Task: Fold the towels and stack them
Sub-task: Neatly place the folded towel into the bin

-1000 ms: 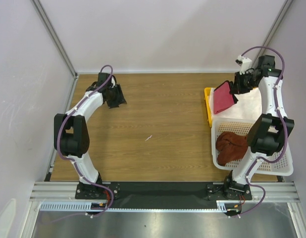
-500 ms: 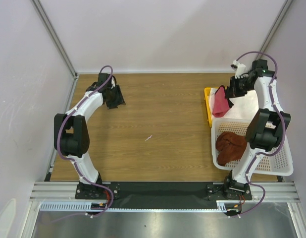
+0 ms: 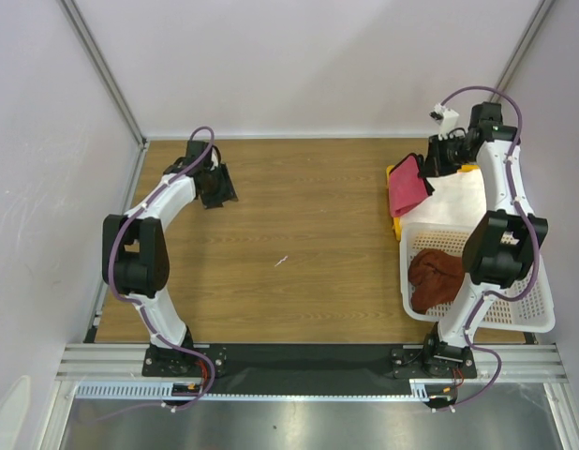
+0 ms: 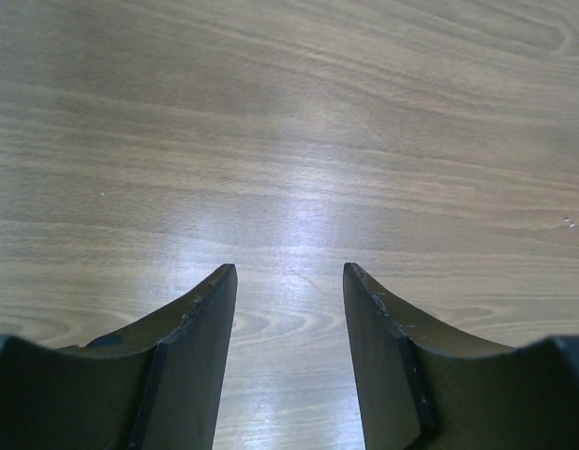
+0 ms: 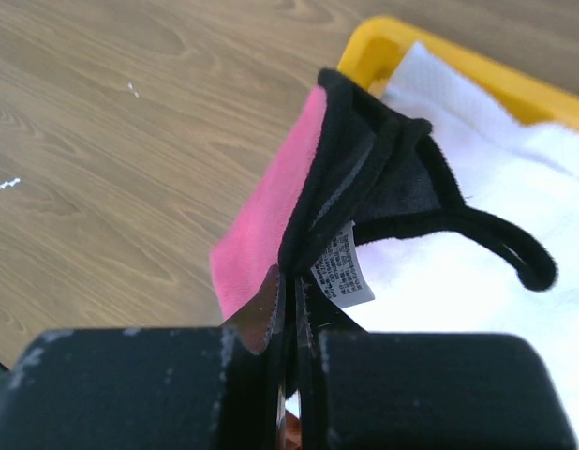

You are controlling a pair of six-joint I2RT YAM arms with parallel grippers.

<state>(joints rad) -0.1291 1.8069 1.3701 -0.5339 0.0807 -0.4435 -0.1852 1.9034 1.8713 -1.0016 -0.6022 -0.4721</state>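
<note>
Your right gripper is pressed together on the pink towel, pinching its black-edged corner right by a small tag. From the top view that gripper sits at 2 o'clock on the table, and the pink towel hangs from it over the left rim of the yellow tray; can't tell if its lower edge touches anything. The white towel lies in the tray, just at 3 o'clock of the pink one. The reddish-brown towel is bunched in the white basket at 4 o'clock. Your left gripper is at 10 o'clock, fingers spread, holding nothing, bare wood under it.
</note>
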